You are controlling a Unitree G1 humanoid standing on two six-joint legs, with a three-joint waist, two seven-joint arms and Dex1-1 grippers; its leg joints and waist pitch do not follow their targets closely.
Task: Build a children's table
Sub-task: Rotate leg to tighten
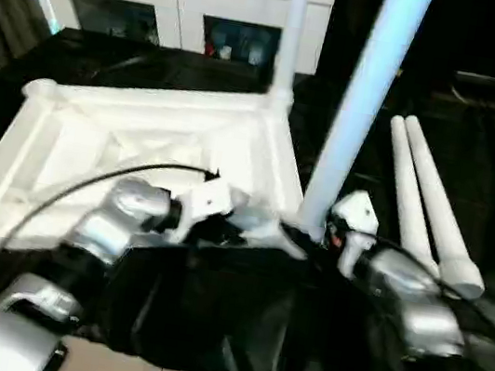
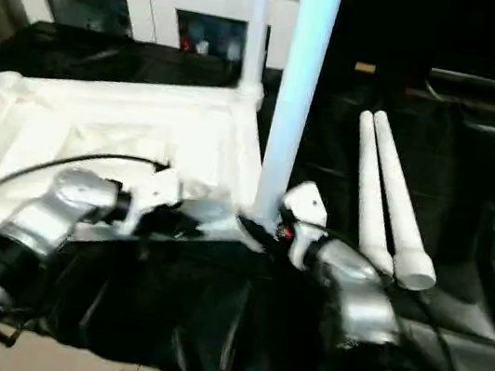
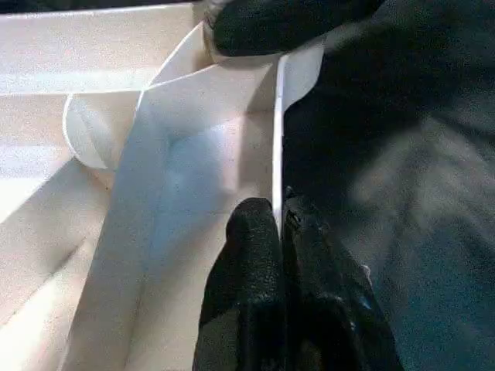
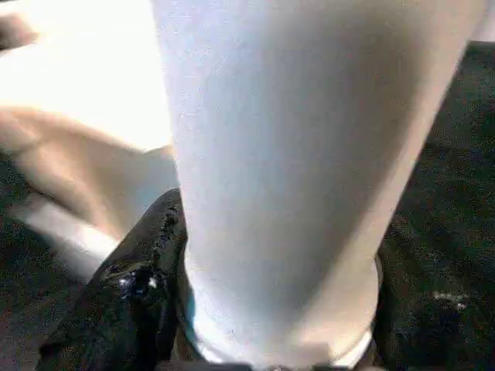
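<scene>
Pinching the tabletop (image 1: 141, 145) rim wall, the left end effector (image 3: 278, 224) is clenched on that thin plastic edge, near the corner closest to the robot. Tabletop lies ribbed side up on the black-draped bench (image 1: 207, 320). Right end effector (image 4: 271, 309) straddles the base of an upright leg (image 1: 358, 109) at that corner socket, fingers either side, apparently gripping. Another leg (image 1: 292, 33) already stands in the far corner; two spare legs (image 1: 432, 210) lie side by side, to the right. Judgement: hollow plastic, light, stiff, smooth and slippery. Rim wall likely flexes, so hold near the corner. Take legs low at the wide end; tall leg levers easily.
</scene>
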